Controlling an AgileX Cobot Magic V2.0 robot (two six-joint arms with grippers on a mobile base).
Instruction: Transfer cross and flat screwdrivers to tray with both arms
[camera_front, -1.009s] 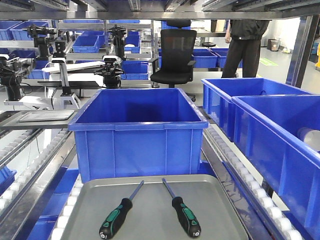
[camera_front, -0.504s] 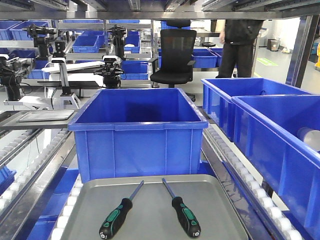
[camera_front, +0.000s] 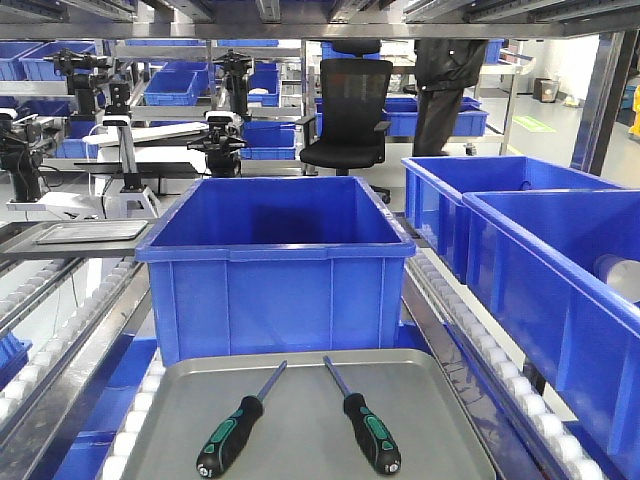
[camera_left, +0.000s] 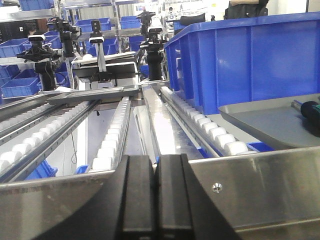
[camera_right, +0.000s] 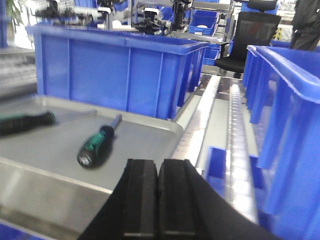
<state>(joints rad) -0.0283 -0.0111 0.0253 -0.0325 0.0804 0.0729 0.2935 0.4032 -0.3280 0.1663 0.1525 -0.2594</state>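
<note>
Roller conveyor (camera_front: 110, 440) carries grey tray (camera_front: 310, 440) at near end, big blue bin (camera_front: 275, 270) just behind it; two screwdrivers lie on tray

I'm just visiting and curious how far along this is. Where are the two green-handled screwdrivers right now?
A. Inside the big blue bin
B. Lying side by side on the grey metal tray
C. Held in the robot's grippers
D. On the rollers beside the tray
B. Both the left screwdriver and the right screwdriver lie flat on the grey tray, in front of the blue bin, and each gripper, left gripper and right gripper, is shut on nothing.
</note>
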